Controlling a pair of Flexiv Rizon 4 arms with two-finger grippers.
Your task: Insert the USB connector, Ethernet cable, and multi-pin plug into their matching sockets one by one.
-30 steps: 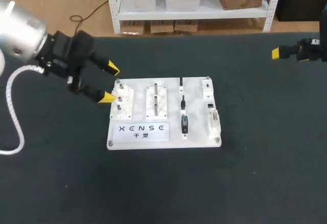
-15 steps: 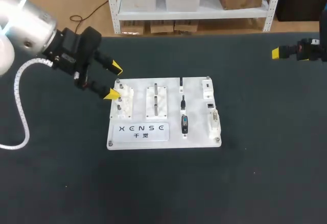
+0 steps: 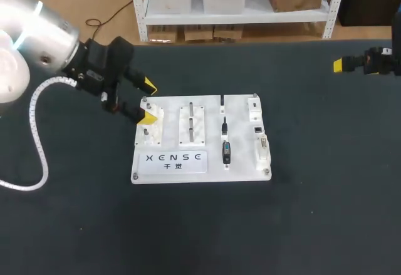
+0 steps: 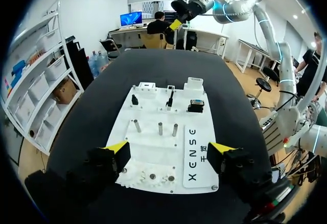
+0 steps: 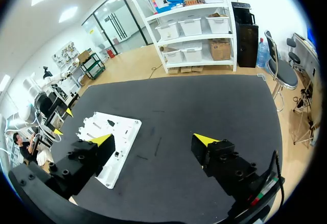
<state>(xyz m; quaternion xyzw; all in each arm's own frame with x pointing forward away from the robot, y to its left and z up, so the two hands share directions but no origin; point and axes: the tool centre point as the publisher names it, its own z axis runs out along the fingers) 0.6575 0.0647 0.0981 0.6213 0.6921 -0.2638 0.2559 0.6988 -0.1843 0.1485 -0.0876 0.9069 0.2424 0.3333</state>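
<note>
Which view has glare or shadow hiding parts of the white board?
None badly. Head view: the white board is evenly lit, though its white sockets barely stand out; the left hand throws no hard shadow. Left wrist view: even light, dark plugs clear. Right wrist view: no glare; the right hand overlaps one board edge.

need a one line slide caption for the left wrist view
Open left gripper over the near end of the white board, metal pegs ahead and black plugs at the far end.

Left claw [image 3: 148,102], fingers apart, at white board [image 3: 241,156]
</note>
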